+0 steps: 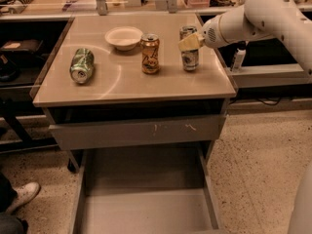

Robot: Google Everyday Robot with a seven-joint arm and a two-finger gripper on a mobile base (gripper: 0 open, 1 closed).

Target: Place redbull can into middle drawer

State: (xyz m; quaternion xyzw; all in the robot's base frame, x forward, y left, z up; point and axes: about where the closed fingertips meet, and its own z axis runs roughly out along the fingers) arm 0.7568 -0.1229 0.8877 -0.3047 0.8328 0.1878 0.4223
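The redbull can [189, 57], slim and silver-blue, stands upright at the right side of the tan tabletop [122, 84]. My gripper [189, 41] reaches in from the right on a white arm and is shut around the can's upper part; a pale finger [187, 43] covers its front. The can's base touches the table. The middle drawer [146, 211] is pulled out wide open below the table, with a bare grey floor.
An orange-gold can [150, 53] stands just left of the redbull can. A white bowl [124, 37] sits behind it, and a green can [82, 66] lies on its side at the left. A scratched grey drawer front [136, 130] sits above the open drawer. A shoe [19, 195] is at lower left.
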